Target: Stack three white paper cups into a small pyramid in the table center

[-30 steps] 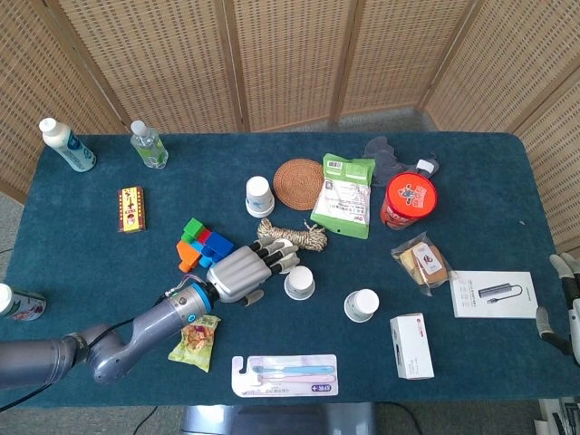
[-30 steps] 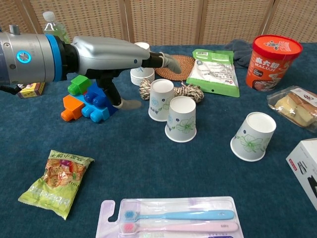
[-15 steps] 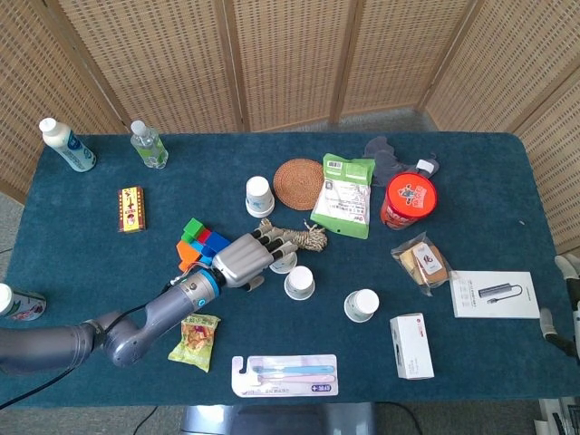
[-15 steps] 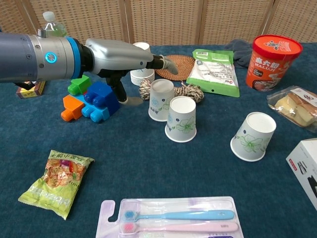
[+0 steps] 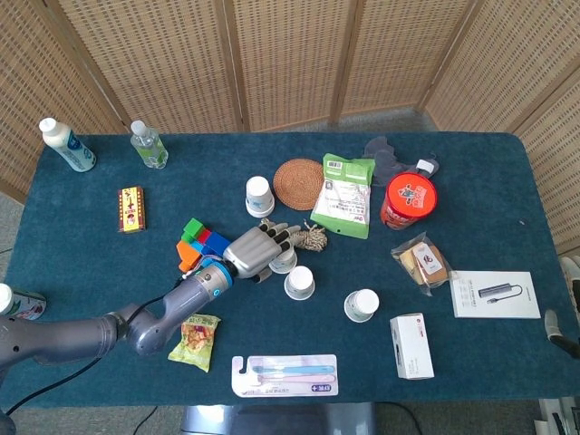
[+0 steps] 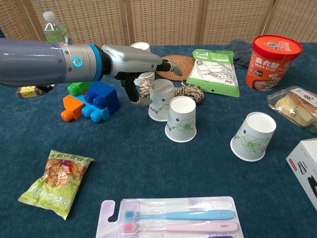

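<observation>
Three white paper cups with a green flower print stand mouth down on the blue cloth. The rear cup [image 6: 161, 99] [image 5: 285, 262] and the middle cup [image 6: 181, 119] [image 5: 299, 282] are close together. The third cup [image 6: 252, 135] [image 5: 362, 304] stands apart to the right. My left hand [image 6: 141, 59] [image 5: 263, 245] hovers over and just left of the rear cup, fingers spread and holding nothing, thumb hanging beside the cup. Of my right hand [image 5: 571, 299], only slivers show at the head view's right edge.
A further stack of cups [image 5: 259, 195] stands behind the hand beside a woven coaster [image 5: 300, 181] and a rope coil [image 6: 190, 91]. Toy blocks [image 6: 89, 99] lie left of the cups. A snack bag [image 6: 57, 181] and a toothbrush pack [image 6: 173, 218] lie in front, and a red noodle tub [image 6: 273, 59] stands back right.
My left hand has slid right and forward, from beside the blocks to over the rear cup. My right hand has drawn only very slightly further off the right edge. The cups have not moved.
</observation>
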`<control>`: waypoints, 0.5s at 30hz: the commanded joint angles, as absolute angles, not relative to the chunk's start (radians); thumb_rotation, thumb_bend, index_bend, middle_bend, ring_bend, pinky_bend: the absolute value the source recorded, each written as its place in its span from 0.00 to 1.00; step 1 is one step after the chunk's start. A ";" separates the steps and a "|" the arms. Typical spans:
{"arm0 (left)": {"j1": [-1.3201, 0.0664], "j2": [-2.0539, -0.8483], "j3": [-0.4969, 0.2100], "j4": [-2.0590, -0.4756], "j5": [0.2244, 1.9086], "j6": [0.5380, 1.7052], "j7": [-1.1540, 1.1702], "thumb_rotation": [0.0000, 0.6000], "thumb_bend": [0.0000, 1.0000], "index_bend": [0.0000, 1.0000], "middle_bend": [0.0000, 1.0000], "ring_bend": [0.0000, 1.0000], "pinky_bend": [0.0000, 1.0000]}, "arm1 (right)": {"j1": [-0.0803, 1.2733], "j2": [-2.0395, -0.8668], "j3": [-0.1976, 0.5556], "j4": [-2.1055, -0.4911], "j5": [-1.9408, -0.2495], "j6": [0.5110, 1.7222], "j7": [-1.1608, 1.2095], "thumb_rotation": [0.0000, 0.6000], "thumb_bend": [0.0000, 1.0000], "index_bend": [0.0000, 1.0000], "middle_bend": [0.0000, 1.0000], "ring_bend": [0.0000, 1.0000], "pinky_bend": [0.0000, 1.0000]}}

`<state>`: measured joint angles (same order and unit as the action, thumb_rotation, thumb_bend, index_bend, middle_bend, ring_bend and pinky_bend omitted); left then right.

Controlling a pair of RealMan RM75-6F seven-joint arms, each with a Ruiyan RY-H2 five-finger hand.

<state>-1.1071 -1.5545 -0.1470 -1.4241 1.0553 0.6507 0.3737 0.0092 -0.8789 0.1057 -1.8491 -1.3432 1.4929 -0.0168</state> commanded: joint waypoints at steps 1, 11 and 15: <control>-1.116 -1.571 -0.150 -1.410 1.054 0.647 0.364 1.00 0.45 0.00 0.00 0.00 0.17 | 0.008 -0.878 0.106 -1.850 -1.340 1.494 -0.019 1.00 0.51 0.00 0.00 0.00 0.00; -1.124 -1.614 -0.147 -1.359 1.064 0.657 0.338 1.00 0.45 0.06 0.00 0.00 0.29 | 0.006 -0.878 0.108 -1.851 -1.334 1.495 -0.016 1.00 0.51 0.00 0.00 0.00 0.00; -1.123 -1.627 -0.148 -1.342 1.076 0.667 0.329 1.00 0.45 0.13 0.00 0.00 0.35 | 0.003 -0.878 0.108 -1.853 -1.333 1.498 -0.015 1.00 0.51 0.00 0.00 0.00 0.00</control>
<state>-1.1236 -1.6260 -0.1476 -1.3434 1.0746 0.6656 0.3301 0.0034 -0.8776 0.1083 -1.8531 -1.3333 1.4978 -0.0151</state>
